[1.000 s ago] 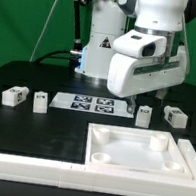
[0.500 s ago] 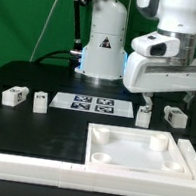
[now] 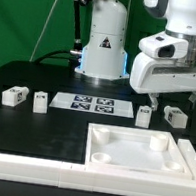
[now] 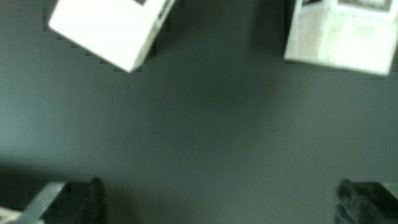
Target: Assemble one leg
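Exterior and wrist views. The pincer (image 3: 173,98) hangs above the worktop (image 3: 52,125) at the exterior view's right, its fingers (image 4: 61,196) spread wide and holding nothing. Two legs lie just below it and apart from it: the inner leg (image 3: 143,114) beside the marker board (image 3: 93,105) and the outer leg (image 3: 173,115). In the wrist view both blocks lie ahead of the fingertips, not between them, each turned at its own angle. Which one is the target cannot be told.
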`<state>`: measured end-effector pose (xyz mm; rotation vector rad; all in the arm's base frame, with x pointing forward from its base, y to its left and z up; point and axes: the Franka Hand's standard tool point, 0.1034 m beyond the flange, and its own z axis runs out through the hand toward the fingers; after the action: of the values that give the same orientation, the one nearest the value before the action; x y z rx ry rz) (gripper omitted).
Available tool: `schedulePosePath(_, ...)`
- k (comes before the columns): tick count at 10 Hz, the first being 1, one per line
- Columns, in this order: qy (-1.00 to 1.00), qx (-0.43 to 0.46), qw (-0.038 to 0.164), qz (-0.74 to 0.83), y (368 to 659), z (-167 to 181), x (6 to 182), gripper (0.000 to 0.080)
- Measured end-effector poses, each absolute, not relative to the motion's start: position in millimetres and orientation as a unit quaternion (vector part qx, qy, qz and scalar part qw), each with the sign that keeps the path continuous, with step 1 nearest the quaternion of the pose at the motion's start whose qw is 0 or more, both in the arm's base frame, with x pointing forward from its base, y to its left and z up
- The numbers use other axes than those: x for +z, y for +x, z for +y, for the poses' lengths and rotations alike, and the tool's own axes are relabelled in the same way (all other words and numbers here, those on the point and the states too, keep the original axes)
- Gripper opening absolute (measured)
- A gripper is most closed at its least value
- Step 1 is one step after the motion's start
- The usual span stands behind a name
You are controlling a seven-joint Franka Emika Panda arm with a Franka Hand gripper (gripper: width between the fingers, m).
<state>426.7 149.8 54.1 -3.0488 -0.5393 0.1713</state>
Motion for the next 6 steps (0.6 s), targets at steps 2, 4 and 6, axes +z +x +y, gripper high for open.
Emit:
schedulePosePath(2, -0.975, 0.155, 0.001, -0.161, 416.8, 153.7, 53.7, 0.0649)
schedulePosePath(4, -0.959, 0.246, -0.034, -0.139, 394.3, 166.9, 52.4, 0.0649)
schedulePosePath(6, -0.939, 0.316, -0.054, -0.127, 386.2, 173.8, 43.5, 0.0649)
